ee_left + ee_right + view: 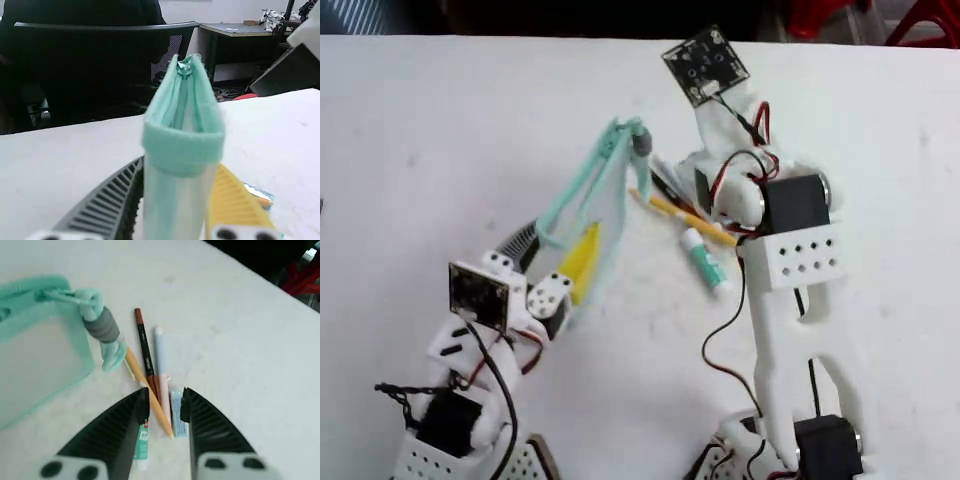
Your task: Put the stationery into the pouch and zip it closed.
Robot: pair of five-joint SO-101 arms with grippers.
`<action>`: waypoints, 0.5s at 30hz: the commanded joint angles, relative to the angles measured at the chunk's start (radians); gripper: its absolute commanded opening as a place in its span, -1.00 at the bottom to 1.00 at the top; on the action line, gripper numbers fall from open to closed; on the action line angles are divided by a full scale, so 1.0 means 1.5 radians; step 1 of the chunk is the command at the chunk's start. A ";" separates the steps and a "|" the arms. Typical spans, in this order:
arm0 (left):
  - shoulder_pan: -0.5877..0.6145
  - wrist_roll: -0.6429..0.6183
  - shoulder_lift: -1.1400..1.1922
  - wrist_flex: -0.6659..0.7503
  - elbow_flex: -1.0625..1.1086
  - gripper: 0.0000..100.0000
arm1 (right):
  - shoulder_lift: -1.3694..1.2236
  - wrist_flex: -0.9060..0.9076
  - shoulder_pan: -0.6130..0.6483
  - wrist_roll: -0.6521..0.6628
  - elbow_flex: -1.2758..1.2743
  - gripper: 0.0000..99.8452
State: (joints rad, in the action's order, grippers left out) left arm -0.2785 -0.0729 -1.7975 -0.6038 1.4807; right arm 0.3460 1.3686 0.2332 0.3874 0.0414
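Closed on the near end of a mint-green soft pouch with translucent sides (182, 135), the left hand (181, 165) pinched it between one grey and one yellow finger and stood it on edge on the white bench (440, 120). From the high view its zipped edge appeared parted along the top, and the zip pull with its grey bead and tassel (102, 325) hung at the far end.

Beside that end the right hand (164, 397) was low over the stationery with its fingers a little apart. They straddled the ends of an orange pencil (135, 367), a dark brown-capped pen (145, 350) and a pale pen (161, 360) but clamped none of them. A small blue block (176, 412), perhaps an eraser, and a white-and-green glue stick (707, 262) lay close by.

All the stationery was outside the pouch, so the task looked to be at its first pick. The next move would call for closing on one item only, lifting it clear of its neighbours, and steering it into the narrow mouth while the pouch was kept steady.
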 commanded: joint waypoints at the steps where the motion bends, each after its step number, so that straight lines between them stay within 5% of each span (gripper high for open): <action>1: 0.001 -0.007 0.002 -0.003 -0.005 -0.79 | 0.023 0.016 -0.006 -0.005 -0.012 -0.81; 5: 0.006 -0.007 0.002 0.005 -0.005 -0.96 | 0.023 -0.054 -0.014 -0.004 -0.114 -0.81; 15: 0.081 -0.013 0.002 0.010 -0.008 -0.95 | 0.005 -0.255 0.005 0.045 -0.289 -0.84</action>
State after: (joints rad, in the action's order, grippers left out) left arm -0.2033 -0.0867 -1.7990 -0.6038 1.4807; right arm 0.3475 1.0449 0.2209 0.4273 -0.3943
